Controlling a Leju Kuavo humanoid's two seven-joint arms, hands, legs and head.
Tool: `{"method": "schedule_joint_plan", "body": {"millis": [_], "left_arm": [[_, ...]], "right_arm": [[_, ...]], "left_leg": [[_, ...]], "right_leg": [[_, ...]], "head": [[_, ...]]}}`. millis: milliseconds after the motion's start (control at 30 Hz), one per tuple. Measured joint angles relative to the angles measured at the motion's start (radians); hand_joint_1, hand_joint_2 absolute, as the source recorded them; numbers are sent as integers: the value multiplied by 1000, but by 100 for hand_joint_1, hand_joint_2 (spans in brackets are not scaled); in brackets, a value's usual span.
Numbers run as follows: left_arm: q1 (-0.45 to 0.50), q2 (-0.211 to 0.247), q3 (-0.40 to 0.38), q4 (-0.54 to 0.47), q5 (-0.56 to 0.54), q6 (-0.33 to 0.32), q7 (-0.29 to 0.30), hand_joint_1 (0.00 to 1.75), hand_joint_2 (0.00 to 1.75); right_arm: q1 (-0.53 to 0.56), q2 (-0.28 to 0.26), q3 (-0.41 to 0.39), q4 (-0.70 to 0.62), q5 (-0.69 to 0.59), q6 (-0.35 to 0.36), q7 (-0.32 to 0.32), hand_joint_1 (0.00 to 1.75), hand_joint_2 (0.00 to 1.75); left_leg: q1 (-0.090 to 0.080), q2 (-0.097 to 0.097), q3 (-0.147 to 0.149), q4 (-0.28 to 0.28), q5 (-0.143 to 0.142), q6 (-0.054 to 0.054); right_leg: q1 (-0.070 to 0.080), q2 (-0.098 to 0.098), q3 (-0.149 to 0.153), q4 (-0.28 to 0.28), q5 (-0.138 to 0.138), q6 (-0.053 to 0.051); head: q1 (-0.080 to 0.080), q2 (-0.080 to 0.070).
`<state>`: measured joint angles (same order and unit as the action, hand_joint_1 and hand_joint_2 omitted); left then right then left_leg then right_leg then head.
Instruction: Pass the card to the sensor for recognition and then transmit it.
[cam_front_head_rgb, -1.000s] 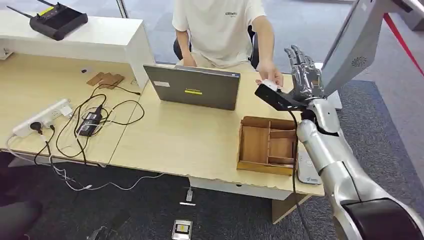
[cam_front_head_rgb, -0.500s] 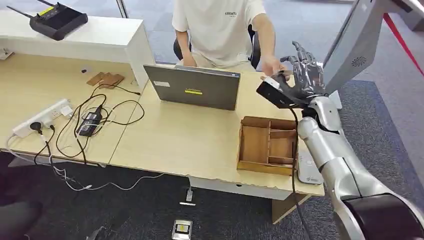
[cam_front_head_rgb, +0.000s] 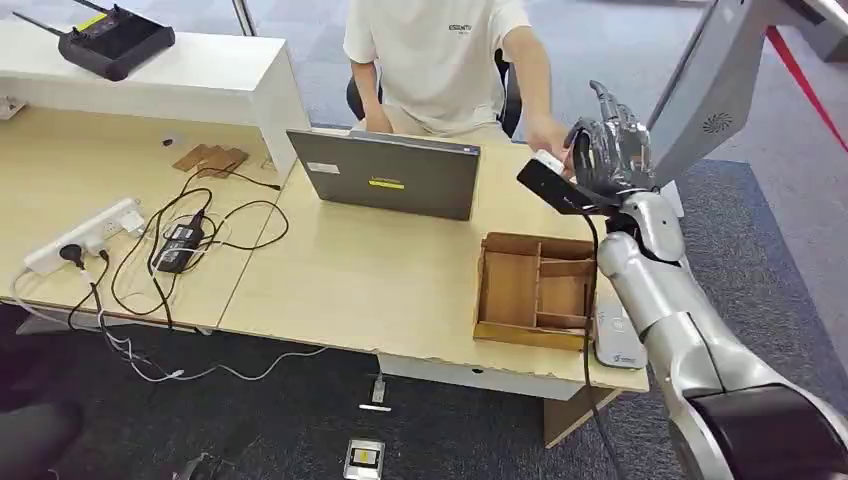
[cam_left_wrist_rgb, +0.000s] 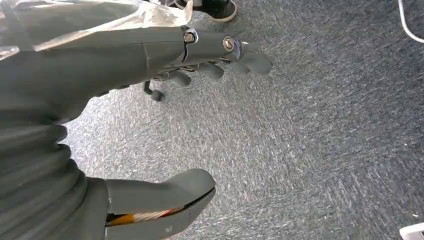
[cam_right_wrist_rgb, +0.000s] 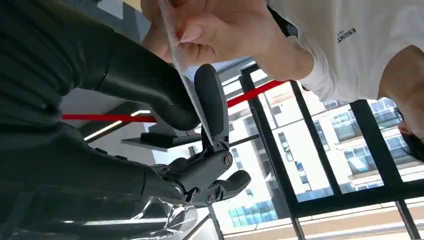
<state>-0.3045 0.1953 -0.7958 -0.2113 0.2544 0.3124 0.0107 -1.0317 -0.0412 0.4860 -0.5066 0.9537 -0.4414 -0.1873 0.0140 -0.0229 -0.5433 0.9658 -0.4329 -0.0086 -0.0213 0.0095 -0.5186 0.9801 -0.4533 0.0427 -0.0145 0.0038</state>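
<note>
My right hand (cam_front_head_rgb: 605, 150) is raised over the table's far right corner, beside the seated person's hand (cam_front_head_rgb: 548, 135). A white card (cam_front_head_rgb: 548, 160) sits between the two hands. In the right wrist view the card (cam_right_wrist_rgb: 187, 75) shows edge-on, pinched between my thumb (cam_right_wrist_rgb: 145, 85) and a dark finger (cam_right_wrist_rgb: 212, 100), while the person's fingers (cam_right_wrist_rgb: 215, 35) also grip its other end. The white sensor pad (cam_front_head_rgb: 615, 340) lies at the table's near right edge. My left hand (cam_left_wrist_rgb: 150, 55) hangs over grey carpet, fingers apart, holding nothing.
A wooden compartment tray (cam_front_head_rgb: 535, 290) lies on the table just left of the sensor. A grey laptop (cam_front_head_rgb: 390, 175) stands in front of the person. A power strip (cam_front_head_rgb: 85, 235) and cables lie at the left. A grey monitor back (cam_front_head_rgb: 715, 80) rises close behind my right hand.
My right hand's fingers went from upright and spread to curled around the card. The person's hand brought the card up into my hand and stays on it.
</note>
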Motion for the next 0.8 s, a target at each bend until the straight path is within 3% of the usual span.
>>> {"method": "schedule_joint_plan", "body": {"millis": [467,800], "left_arm": [[26,0,1,0,44,37,-21,0,175],[74,8,18,0,75,62,-39,0,175]], "right_arm": [[45,-25,-21,-44,-93,15,16,175,175],[154,-153,-89,-209,-121,61,84,175,175]], "left_leg": [[0,0,0,0,0,0],[-1,0,0,1,0,0]], "right_leg": [[0,0,0,0,0,0],[-1,1,0,-1,0,1]], "head": [[0,0],[0,0]]}}
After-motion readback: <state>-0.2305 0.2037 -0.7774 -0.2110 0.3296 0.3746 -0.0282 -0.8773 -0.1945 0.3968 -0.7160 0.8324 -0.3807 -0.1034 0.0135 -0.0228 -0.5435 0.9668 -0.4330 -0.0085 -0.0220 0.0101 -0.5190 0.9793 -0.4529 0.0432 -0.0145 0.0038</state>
